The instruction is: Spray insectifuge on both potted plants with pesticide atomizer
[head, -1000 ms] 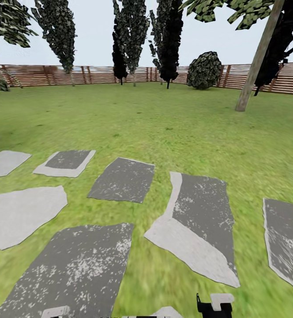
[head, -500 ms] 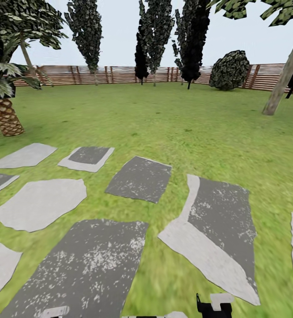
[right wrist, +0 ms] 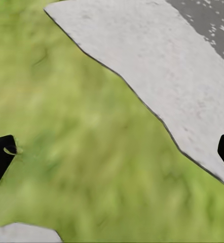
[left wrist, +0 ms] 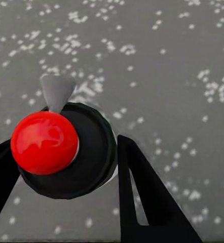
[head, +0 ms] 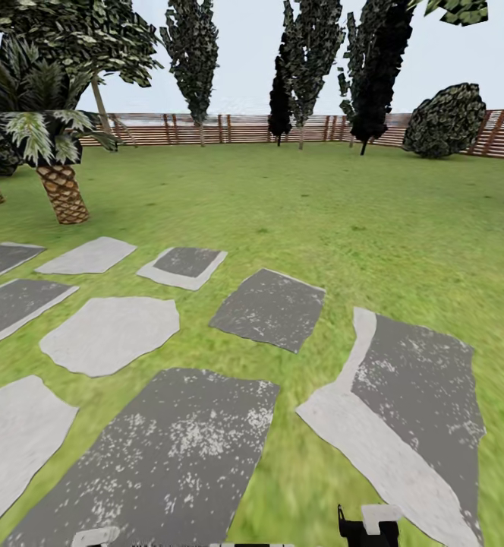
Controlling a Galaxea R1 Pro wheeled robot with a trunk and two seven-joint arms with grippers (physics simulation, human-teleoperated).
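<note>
Between left gripper (left wrist: 66, 202) fingers: pesticide atomizer (left wrist: 64, 152), red top toward camera, jaws closed against its sides, dark speckled stepping stone (left wrist: 157, 61) beneath. Right gripper (right wrist: 112, 157) spread wide, holding nothing, hanging over grass. I'm judging pickup done, now searching. Far left, palm (head: 51, 144); fence (head: 244, 128) behind lawn. Next: finding potted plants, approaching.

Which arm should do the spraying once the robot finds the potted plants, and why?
Left. Its end effector already grips the pesticide atomizer, fingers on both sides. The right end effector is open and empty over grass.
</note>
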